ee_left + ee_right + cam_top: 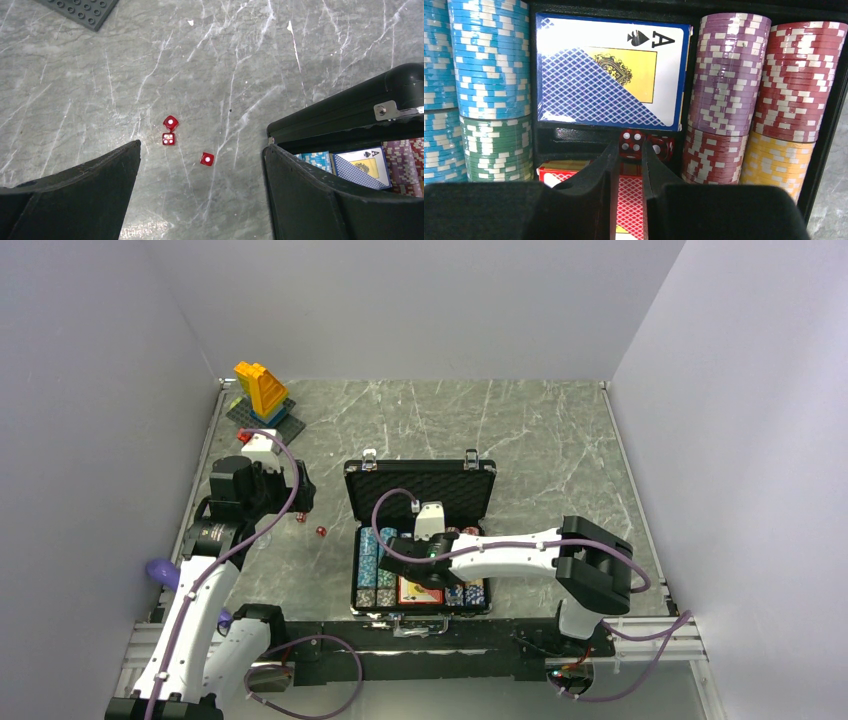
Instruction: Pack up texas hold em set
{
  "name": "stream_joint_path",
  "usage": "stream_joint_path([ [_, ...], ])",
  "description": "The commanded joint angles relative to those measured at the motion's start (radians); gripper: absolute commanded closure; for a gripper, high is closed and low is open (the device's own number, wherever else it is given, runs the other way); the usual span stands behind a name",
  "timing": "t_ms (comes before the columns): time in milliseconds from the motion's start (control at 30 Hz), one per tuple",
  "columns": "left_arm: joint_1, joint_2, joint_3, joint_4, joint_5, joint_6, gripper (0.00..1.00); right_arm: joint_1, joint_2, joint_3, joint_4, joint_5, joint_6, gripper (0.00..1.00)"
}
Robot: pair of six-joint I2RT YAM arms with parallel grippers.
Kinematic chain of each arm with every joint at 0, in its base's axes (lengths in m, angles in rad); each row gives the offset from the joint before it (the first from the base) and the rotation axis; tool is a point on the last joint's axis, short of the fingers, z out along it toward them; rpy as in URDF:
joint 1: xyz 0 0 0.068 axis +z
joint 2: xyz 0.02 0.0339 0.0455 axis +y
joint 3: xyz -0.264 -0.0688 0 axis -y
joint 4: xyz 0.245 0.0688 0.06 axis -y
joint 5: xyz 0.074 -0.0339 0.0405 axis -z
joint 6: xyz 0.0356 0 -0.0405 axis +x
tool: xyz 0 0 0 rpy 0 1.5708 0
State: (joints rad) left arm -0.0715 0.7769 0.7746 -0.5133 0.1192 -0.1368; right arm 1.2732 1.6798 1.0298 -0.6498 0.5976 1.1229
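The black case (420,485) lies open in the middle of the table, its lid standing at the back. Rows of striped poker chips (489,60) fill it beside a blue card deck (609,75) and a red card deck (626,200). My right gripper (629,147) hangs inside the case, its jaws narrowly apart and closed on a red die (631,141) in the slot between the decks. A second die (663,146) lies beside it. My left gripper (202,147) is open and empty over the table left of the case. Three red dice (169,139) lie below it.
A yellow-blue toy brick tower (262,390) on a dark baseplate (80,10) stands at the back left. The case's left corner with a silver latch (387,107) is close to my left gripper's right finger. White walls enclose the table.
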Motion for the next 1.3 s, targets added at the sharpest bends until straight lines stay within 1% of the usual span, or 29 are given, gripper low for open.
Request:
stream_joint_path([
  [0,-0.002,-0.001,0.017,0.033,0.001,-0.003,0.01,0.006,-0.015,0.005,-0.009,0.058,0.016,1.00],
  [133,-0.002,0.001,0.017,0.033,0.003,-0.002,0.01,0.015,-0.020,0.018,-0.023,0.067,0.012,0.76],
  [200,-0.002,0.001,0.017,0.033,0.003,-0.003,0.01,0.019,-0.020,0.030,-0.033,0.074,0.009,0.67],
  [333,-0.002,0.000,0.017,0.033,0.004,-0.003,0.01,0.031,-0.027,0.061,-0.057,0.096,-0.004,0.55],
  [433,-0.002,0.000,0.017,0.033,0.004,-0.002,0.01,0.036,-0.038,0.070,-0.057,0.101,-0.013,0.52],
  [500,-0.002,0.002,0.017,0.033,0.004,-0.003,0.01,0.039,-0.050,0.073,-0.058,0.110,-0.015,0.52],
  [567,-0.002,0.002,0.017,0.033,0.005,-0.004,0.00,0.040,-0.061,0.068,-0.047,0.108,-0.023,0.55],
  [867,-0.002,0.002,0.017,0.033,0.010,-0.004,0.01,0.024,-0.059,0.029,0.015,0.058,-0.053,0.78],
  [967,-0.002,0.002,0.017,0.035,0.011,-0.006,0.01,0.008,-0.060,0.009,0.052,0.032,-0.071,0.83],
  [1267,-0.002,0.001,0.016,0.034,0.010,-0.004,0.01,-0.015,-0.040,-0.029,0.099,-0.006,-0.095,0.87],
])
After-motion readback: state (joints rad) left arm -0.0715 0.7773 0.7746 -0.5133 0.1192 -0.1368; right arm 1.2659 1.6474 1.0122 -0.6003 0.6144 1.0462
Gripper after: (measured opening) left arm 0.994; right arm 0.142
